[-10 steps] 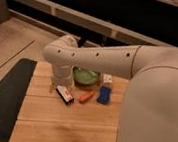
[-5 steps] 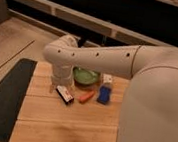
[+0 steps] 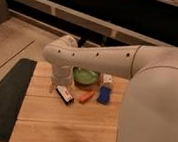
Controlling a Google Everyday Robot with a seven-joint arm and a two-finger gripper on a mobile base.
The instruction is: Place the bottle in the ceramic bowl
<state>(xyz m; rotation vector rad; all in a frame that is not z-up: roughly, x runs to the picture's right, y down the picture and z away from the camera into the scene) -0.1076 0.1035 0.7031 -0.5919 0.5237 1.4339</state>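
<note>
Wooden table: the gripper hangs wide and empty, near-left of the ceramic bowl. The bottle stands just right of the bowl. Reaching step, I'd say; next, cross right and close on the bottle.

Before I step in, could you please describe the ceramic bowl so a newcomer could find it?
On the wooden table, look toward its far edge, just beyond the end effector. The ceramic bowl is the only round, glossy green thing; the block near it is blue and rectangular.
</note>
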